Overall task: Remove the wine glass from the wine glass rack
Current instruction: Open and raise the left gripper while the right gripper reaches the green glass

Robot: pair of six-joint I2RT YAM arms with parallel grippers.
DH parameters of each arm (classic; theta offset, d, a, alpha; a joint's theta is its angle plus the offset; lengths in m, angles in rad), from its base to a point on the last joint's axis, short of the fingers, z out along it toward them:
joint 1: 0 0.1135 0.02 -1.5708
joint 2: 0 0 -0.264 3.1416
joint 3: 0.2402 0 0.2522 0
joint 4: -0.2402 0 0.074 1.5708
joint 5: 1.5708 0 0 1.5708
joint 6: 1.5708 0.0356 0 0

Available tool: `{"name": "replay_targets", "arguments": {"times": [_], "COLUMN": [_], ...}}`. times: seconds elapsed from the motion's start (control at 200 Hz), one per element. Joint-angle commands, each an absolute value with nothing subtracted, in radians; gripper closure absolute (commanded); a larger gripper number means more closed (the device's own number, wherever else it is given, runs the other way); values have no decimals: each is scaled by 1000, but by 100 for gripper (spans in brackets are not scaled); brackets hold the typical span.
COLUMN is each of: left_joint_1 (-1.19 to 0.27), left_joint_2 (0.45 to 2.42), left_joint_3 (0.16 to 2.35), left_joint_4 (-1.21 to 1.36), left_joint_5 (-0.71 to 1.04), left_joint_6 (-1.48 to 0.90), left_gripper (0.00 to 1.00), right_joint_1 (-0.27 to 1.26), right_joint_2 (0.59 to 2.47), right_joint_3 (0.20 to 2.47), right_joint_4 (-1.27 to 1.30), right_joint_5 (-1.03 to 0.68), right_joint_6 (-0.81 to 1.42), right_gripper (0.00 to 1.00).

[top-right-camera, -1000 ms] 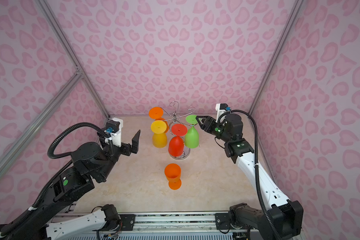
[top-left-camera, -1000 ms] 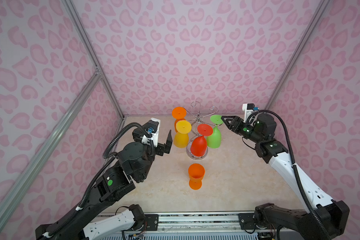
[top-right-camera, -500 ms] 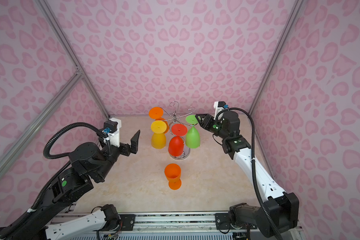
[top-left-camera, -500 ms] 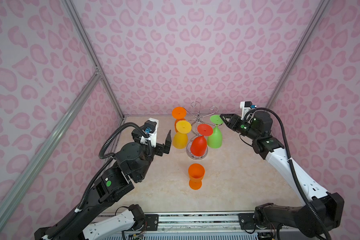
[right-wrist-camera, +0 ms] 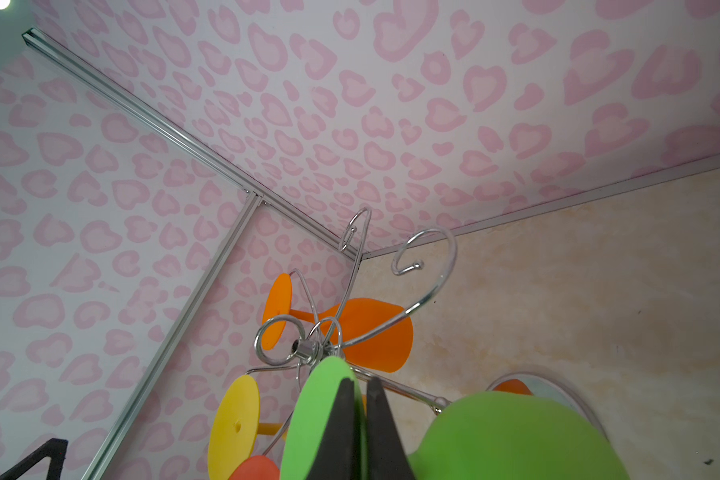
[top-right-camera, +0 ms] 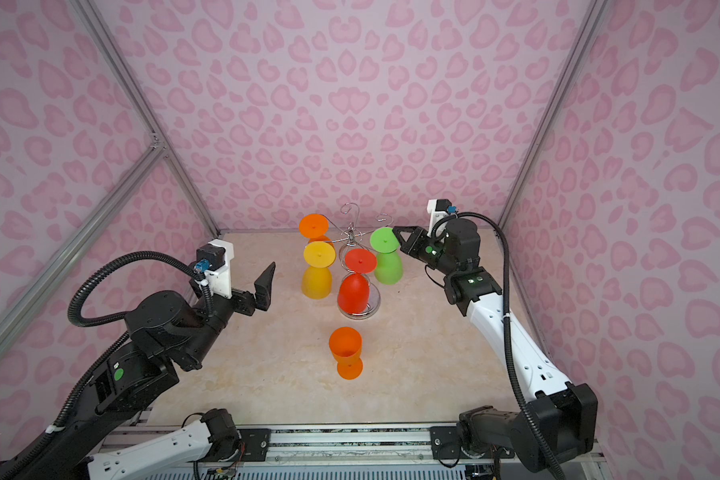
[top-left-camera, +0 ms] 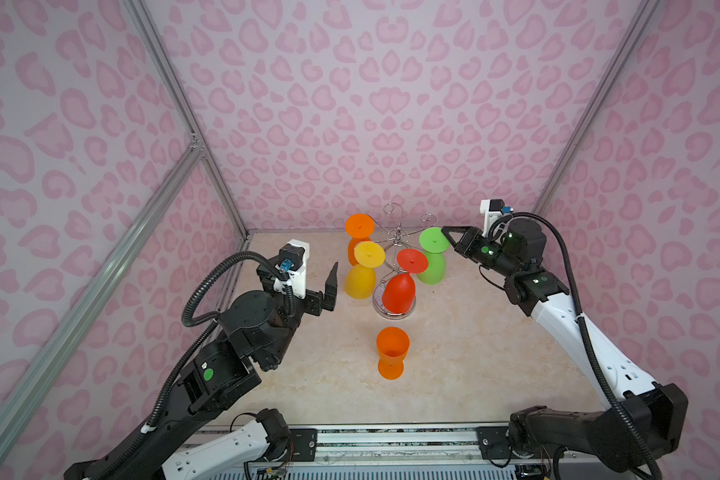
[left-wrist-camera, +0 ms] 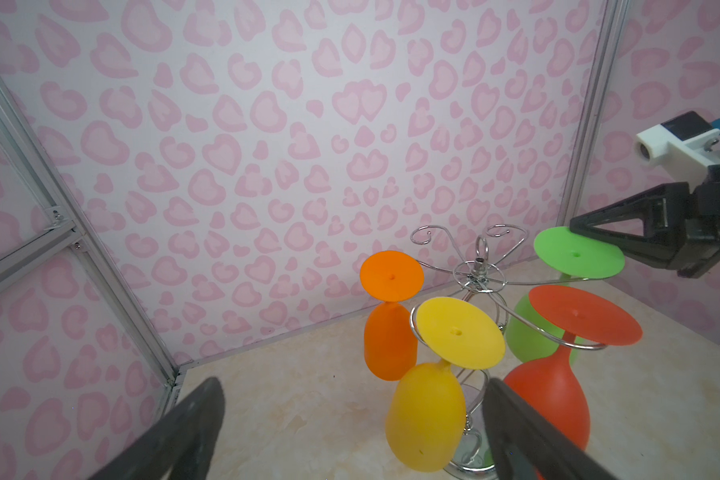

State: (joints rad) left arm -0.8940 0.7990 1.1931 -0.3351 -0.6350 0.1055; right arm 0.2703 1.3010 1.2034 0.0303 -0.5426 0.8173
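The right gripper [top-left-camera: 444, 229] pinches the foot of the green glass [top-left-camera: 432, 266] hanging on the rack [top-left-camera: 399, 237], and the left gripper [left-wrist-camera: 350, 383] is wide open near the rack.

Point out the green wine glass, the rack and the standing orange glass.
green wine glass [top-left-camera: 432, 241], in a top view, foot
wine glass rack [right-wrist-camera: 305, 351], right wrist view, central knob
standing orange glass [top-left-camera: 393, 347], in a top view, bowl

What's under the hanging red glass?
The chrome disc base of the wine glass rack sits directly below the red glass. Its bowl covers most of the disc, so that part stays unseen.
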Motion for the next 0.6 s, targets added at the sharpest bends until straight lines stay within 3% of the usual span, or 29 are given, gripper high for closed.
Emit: {"name": "replay_targets", "arguments": {"times": [0.0,0.31,0.595], "left_joint_1": [-893,-893,-893], "left_joint_2": [792,783,789], "left_joint_3": [1187,1179,1181], "left_joint_4": [-302,-314,-320], "left_joint_5": [-634,-632,-626], "left_joint_6": [100,97,97], "left_gripper": [2,2,2], "right_joint_1": [272,255,210], "right_joint_2": [1300,1308,1314], "right_joint_3": [1207,1195,1116], "right_joint_4": [6,95,327], "right_joint_5": [-545,-613,-698], "right_joint_6": [813,927,1138], "right_gripper": [99,100,100]}}
